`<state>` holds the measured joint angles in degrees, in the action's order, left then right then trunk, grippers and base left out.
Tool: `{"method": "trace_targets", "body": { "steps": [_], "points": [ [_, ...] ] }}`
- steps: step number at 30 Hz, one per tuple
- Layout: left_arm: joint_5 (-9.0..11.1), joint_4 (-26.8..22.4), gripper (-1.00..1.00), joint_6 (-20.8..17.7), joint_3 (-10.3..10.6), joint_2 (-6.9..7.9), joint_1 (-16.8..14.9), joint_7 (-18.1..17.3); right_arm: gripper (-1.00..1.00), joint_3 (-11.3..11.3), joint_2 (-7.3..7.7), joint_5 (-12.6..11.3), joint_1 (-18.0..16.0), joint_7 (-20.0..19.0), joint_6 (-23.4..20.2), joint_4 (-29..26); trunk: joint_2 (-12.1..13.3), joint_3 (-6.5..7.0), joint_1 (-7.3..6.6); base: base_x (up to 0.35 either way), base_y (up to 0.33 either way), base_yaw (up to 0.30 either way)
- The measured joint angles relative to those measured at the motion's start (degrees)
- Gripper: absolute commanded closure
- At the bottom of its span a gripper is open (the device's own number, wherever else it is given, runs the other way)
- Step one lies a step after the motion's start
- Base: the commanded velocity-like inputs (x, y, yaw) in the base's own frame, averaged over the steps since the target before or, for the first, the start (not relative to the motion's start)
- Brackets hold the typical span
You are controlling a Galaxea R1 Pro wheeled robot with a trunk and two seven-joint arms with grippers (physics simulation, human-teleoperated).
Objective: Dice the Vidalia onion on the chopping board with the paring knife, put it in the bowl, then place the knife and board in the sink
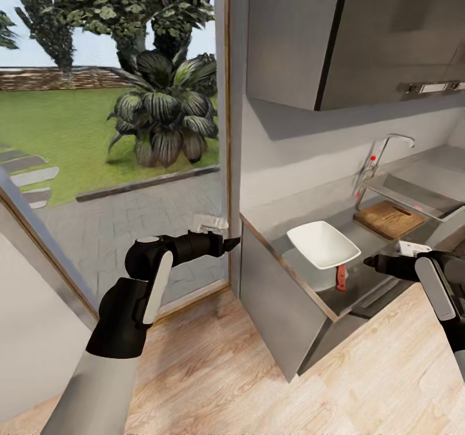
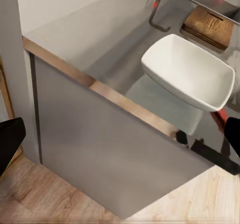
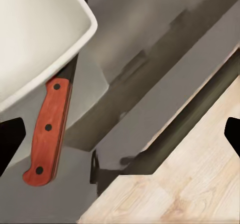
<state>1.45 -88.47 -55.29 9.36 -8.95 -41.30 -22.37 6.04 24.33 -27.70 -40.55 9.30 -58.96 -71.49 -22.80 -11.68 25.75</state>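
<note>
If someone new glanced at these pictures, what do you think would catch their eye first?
Probably the white bowl in the middle of the grey countertop, with the red-handled paring knife lying against its near side, blade tip tucked under the rim. Next, the brown chopping board farther along, beside the sink and its curved tap. To the left, a tall window shows a big leafy plant on a lawn.
</note>
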Motion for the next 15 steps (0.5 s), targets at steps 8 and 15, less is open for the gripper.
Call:
{"method": "trace_targets", "body": {
  "steps": [8, 15],
  "points": [
    [0.00, 0.00, -1.00, -0.01, -0.14, 0.00, 0.00, 0.07, -1.00, -2.96, -1.30, 0.05, 0.00, 0.00, 0.02, 0.05, -0.01, -0.01, 0.00, -0.009, 0.118, 0.000],
    [0.00, 0.00, -1.00, 0.00, -0.05, 0.01, 0.00, 0.04, -1.00, -3.57, -2.30, 0.08, 0.00, 0.00, 0.06, 0.17, 0.00, 0.00, 0.00, 0.000, 0.027, 0.000]
  ]
}}
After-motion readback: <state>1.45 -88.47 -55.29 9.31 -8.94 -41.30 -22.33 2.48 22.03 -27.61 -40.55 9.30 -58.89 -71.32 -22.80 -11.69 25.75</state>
